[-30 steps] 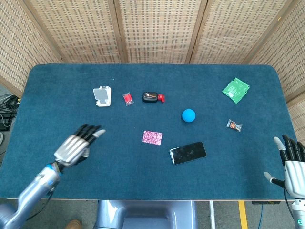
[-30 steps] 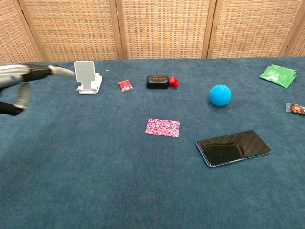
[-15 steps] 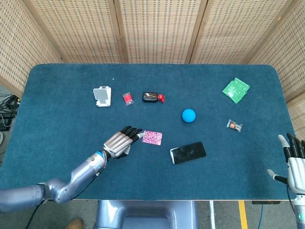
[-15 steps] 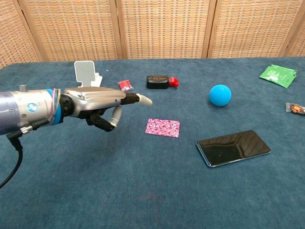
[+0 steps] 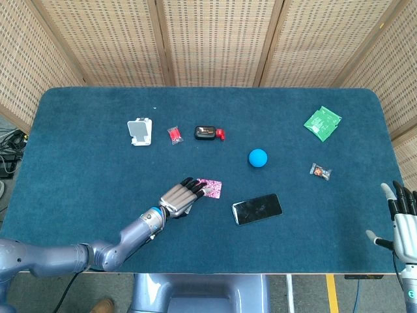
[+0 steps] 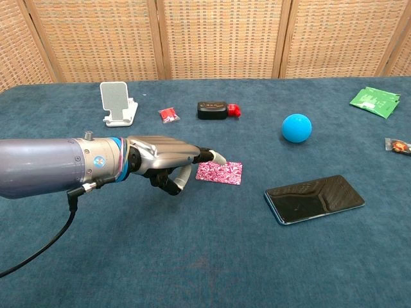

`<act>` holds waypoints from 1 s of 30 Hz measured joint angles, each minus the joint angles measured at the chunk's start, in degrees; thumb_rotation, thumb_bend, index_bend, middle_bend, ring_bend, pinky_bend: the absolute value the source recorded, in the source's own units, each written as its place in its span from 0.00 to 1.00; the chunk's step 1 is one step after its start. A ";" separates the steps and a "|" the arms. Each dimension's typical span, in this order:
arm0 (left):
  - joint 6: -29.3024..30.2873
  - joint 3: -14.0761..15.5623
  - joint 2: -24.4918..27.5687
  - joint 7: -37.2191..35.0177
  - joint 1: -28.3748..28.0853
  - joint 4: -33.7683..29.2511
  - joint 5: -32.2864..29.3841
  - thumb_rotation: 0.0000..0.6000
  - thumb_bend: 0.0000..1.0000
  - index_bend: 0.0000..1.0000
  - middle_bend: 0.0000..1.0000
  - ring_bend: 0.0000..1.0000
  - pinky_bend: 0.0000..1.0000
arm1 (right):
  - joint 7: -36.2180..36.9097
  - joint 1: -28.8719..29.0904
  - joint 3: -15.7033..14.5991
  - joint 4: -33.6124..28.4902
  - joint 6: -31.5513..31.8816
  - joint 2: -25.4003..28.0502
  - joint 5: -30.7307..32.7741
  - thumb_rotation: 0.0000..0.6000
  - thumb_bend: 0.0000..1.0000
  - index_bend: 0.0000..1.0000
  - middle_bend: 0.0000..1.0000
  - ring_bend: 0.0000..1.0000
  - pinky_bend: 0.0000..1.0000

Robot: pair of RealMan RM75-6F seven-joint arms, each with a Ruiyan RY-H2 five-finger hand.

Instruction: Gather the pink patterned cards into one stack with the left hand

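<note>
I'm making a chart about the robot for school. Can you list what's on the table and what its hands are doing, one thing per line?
left hand: stretched out, fingertips at the left edge of the pink card, holding nothing
right hand: at the table's right edge, fingers apart, holding nothing
pink card: flat, mid-table
phone: face up, right of the card
blue ball: behind the phone
white phone stand: far left
green packet: far right
table: blue cloth

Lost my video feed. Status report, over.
Left hand open, fingertips reaching the pink patterned card. Right hand open at table edge. Nothing blocking; phone lies beside the card.
</note>
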 measured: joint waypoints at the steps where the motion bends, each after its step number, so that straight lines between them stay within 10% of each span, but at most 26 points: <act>1: 0.12 0.36 -0.23 0.95 -0.62 0.15 -1.41 1.00 1.00 0.04 0.00 0.00 0.00 | 0.01 0.01 0.01 0.01 -0.04 0.02 0.07 1.00 0.00 0.00 0.00 0.00 0.00; 14: 3.89 6.19 0.10 9.74 -7.75 -1.88 -19.24 1.00 1.00 0.04 0.00 0.00 0.00 | 0.83 -0.16 -0.13 -0.13 0.39 0.36 -0.27 1.00 0.00 0.00 0.00 0.00 0.00; 30: 5.18 11.93 6.49 4.22 -4.21 -0.76 -18.92 1.00 1.00 0.03 0.00 0.00 0.00 | 1.02 -0.38 -0.66 -0.84 1.09 0.60 -1.50 1.00 0.00 0.00 0.00 0.00 0.00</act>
